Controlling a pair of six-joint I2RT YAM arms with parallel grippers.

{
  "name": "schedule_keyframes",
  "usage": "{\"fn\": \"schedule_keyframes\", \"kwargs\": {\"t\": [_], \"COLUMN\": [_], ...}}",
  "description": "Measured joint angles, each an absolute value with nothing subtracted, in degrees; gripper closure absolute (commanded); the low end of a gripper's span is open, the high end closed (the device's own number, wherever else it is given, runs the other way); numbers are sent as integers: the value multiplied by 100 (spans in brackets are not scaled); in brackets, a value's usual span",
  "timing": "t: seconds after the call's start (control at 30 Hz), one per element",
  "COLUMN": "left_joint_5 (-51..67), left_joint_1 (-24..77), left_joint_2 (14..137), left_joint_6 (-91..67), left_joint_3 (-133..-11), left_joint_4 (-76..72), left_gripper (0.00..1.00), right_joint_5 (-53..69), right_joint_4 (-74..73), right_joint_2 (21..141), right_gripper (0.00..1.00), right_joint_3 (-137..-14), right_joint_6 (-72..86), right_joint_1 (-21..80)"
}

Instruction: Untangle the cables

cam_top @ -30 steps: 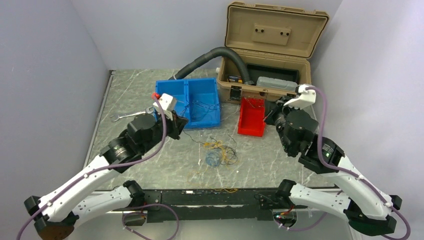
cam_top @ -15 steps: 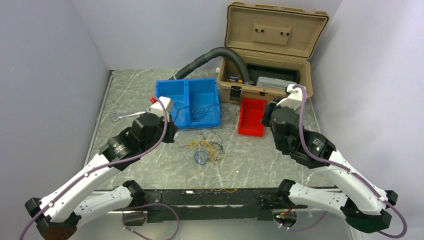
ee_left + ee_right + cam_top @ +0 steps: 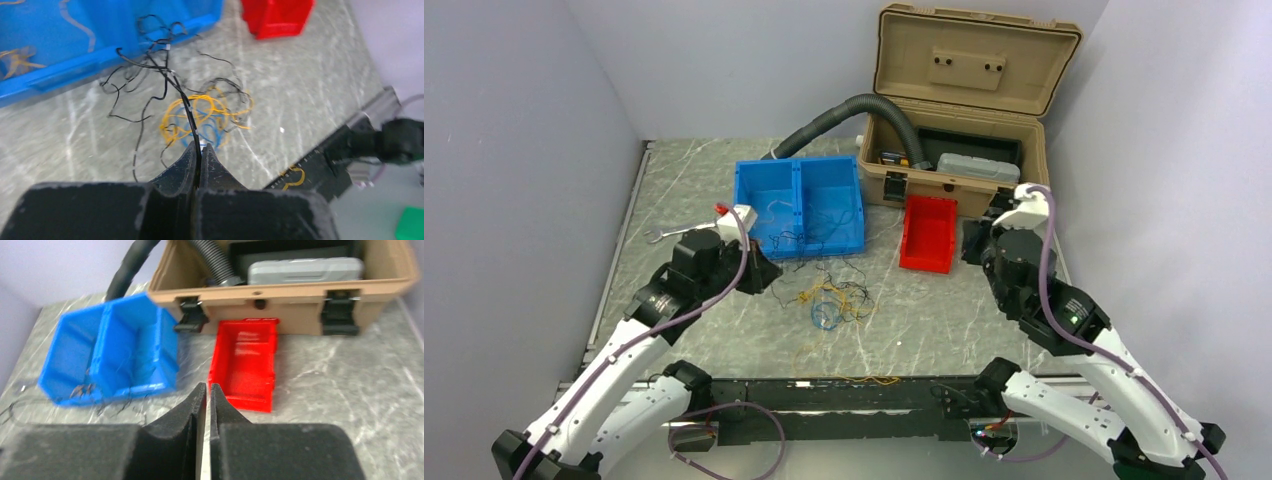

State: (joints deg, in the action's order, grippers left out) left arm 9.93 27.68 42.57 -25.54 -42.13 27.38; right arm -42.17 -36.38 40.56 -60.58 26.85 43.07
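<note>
1. Top external view.
   - My left fingers are well above the tabletop.
   - The cables lie just ahead of them and to their right, a loose heap of yellow, blue and black strands in front of the blue bin.
   - My right fingers are well apart from the heap, with the red bin between them and it, so the left arm is the nearer one.
   - The left forearm reaches forward and angles inward. The right arm is folded, its wrist raised beside the toolbox.

2. Left wrist view.
   - The left fingers are pinched together on one black strand.
   - Its long axis runs from the tips ahead and to the left, up to the near wall of the blue bin, where it meets a black snarl hanging over the rim.
   - The yellow-and-blue coil lies straight ahead of the tips, beneath the strand.
   - I judge that the coming pull must follow this diagonal, or the coil will drag along with it.

3. Right wrist view (slightly blurred).
   - The right fingers are all but closed, with only a thin slit between them, and I see nothing held in it.
   - The red bin is just ahead of them and the blue bin is ahead to the left.
   - Only a few dark strands show here, far to the left of the tips.
</note>
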Motion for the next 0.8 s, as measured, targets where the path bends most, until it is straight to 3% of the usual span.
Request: {"fn": "schedule_keyframes", "kwargs": {"t": [0.2,0.4,0.7,0.8], "left_joint_5": [2255,2908,3205,3247], "left_joint_1": [2792,2978,3708,3861], "left_joint_2": [4600,4589,4775,4783], "left_joint_6": [-2165,-1835,-1253,-1133], "left_joint_3": [-4416,-4606,-4928,-4932], "left_joint_4": [2418,2263,2257,2255], "left_gripper": [100,100,100,100], "right_joint_5": [-2832,-1162,1402,1850], "right_joint_4": [-3020,-2506,-1660,-1457], "right_joint_2": [4342,4646,5072,5328], "right_gripper": [68,38,32,26], "right_joint_3": [-5721,-5459,-5179,-5179], "right_joint_6": [2117,1636,1367,1347], "right_joint_1": [4307,4305,4305,4311]}}
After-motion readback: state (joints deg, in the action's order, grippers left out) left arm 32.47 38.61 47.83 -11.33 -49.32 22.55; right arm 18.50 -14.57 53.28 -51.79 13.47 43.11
